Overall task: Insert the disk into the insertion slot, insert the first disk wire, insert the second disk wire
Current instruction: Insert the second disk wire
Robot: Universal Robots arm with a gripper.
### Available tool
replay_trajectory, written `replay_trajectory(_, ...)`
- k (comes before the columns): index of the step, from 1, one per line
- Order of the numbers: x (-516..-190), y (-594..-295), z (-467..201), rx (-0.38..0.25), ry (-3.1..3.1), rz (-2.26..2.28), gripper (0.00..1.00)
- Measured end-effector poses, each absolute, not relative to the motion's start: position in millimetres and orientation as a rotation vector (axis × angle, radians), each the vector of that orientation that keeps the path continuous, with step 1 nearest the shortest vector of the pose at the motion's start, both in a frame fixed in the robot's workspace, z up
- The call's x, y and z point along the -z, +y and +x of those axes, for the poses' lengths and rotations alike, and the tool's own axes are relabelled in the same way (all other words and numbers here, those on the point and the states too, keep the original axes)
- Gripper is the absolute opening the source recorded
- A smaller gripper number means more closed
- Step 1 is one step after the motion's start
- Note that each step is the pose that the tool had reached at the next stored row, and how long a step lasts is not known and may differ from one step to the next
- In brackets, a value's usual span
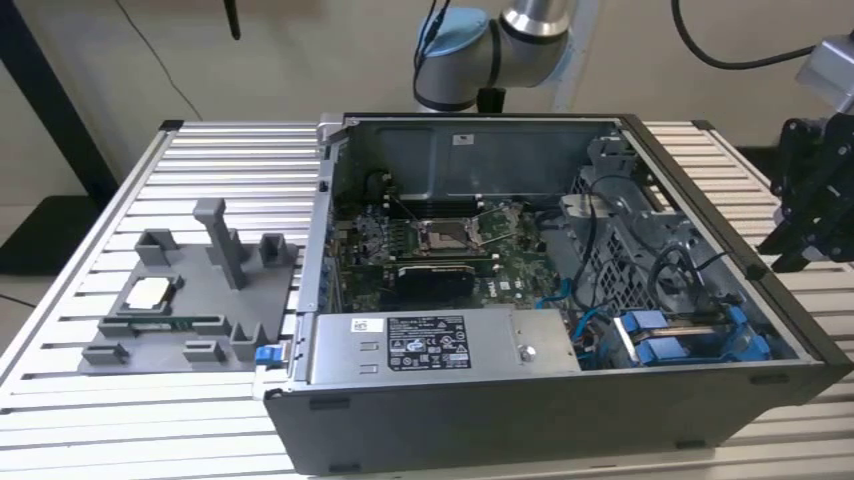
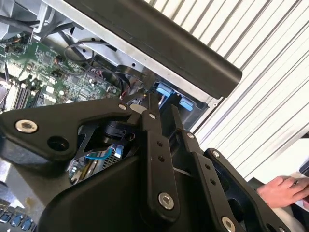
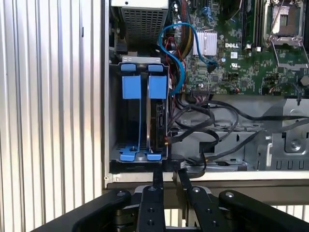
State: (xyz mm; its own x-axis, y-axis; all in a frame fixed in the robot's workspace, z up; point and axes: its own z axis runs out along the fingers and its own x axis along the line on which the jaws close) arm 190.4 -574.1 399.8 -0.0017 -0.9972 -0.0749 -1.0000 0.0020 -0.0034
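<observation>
Exterior view: the arm's grey and blue joints rise behind the worktop's far edge. The black gripper hangs at the exterior view's right, outside the open computer case and above the worktop's edge on that side, well apart from the grey fixture tray near the opposite edge.

Both wrist views look along the gripper toward the case wall. Its two slim fingers stand nearly parallel with a narrow gap between them. Nothing can be made out in their grasp, and they touch neither case nor cable.

The insertion slot, a dark metal bay with blue tabs, sits in the case corner just beyond the fingertips, beside the power-supply box at the case's near wall. The disk stands edge-on inside this slot, its blue carrier frame flush with the neighbouring blue tab.

A blue cable loops from the circuit board past the slot. Black wires run beside the disk's edge; whether any is plugged in cannot be told.

A person's hand rests beyond the worktop in the second wrist view.
</observation>
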Motion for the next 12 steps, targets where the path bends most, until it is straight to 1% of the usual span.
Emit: replay_trajectory(12, -394.6, -574.1, 194.9, -0.088, 2.188, -2.183, 0.26)
